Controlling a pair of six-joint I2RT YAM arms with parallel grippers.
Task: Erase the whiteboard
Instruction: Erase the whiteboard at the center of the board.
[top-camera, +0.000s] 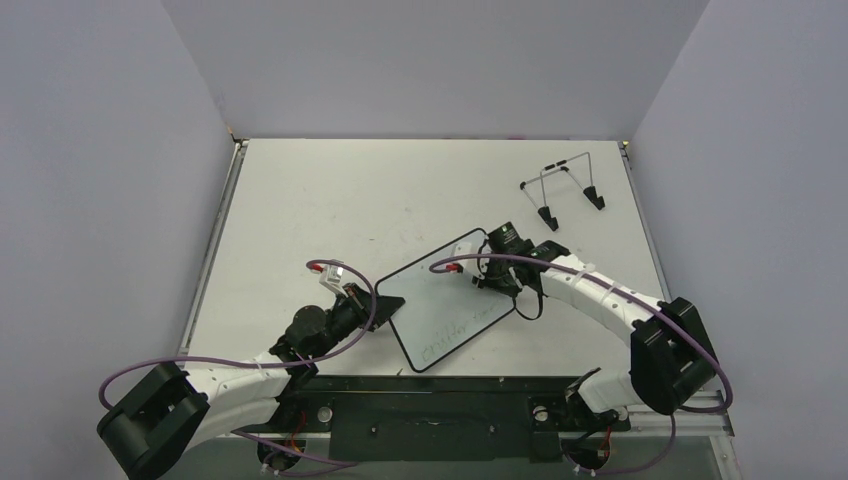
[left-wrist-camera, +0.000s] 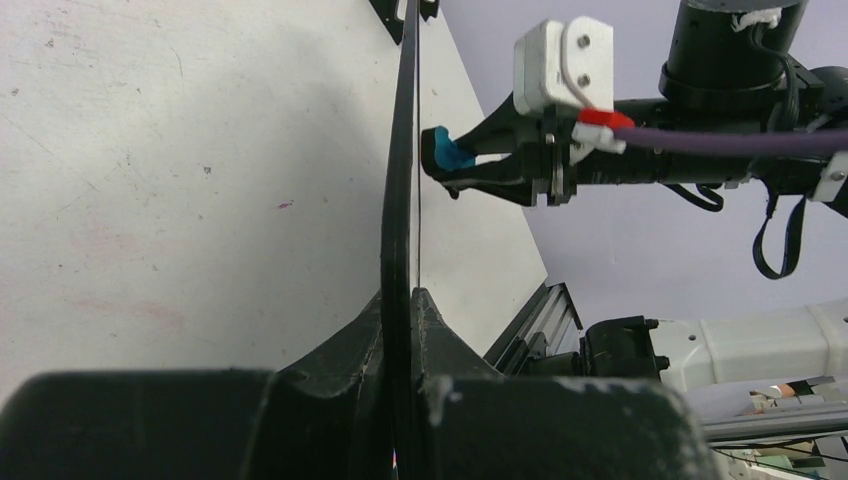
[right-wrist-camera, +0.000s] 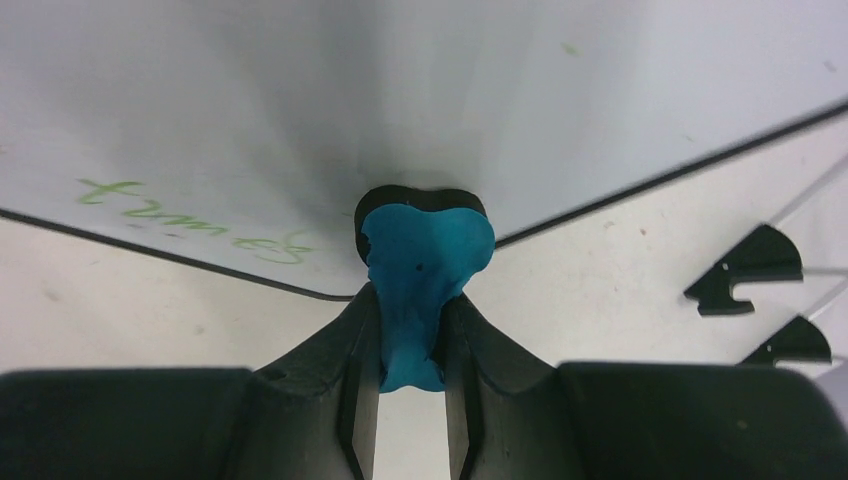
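The whiteboard (top-camera: 445, 295) lies slantwise mid-table, white with a thin black rim. Green handwriting (top-camera: 462, 328) remains along its near edge, seen also in the right wrist view as green handwriting (right-wrist-camera: 190, 215). My left gripper (top-camera: 385, 305) is shut on the board's left corner. The left wrist view shows the whiteboard (left-wrist-camera: 402, 200) edge-on between the left gripper (left-wrist-camera: 410, 300) jaws. My right gripper (right-wrist-camera: 412, 300) is shut on a blue bone-shaped eraser (right-wrist-camera: 425, 260), whose head rests against the whiteboard (right-wrist-camera: 300, 110) near its edge. In the left wrist view the eraser (left-wrist-camera: 447, 155) tip meets the board.
A thin wire stand (top-camera: 565, 185) with black feet sits at the back right of the table; its feet (right-wrist-camera: 745, 270) show at the right of the right wrist view. Grey walls enclose the table on three sides. A metal rail (top-camera: 450, 385) runs along the near edge.
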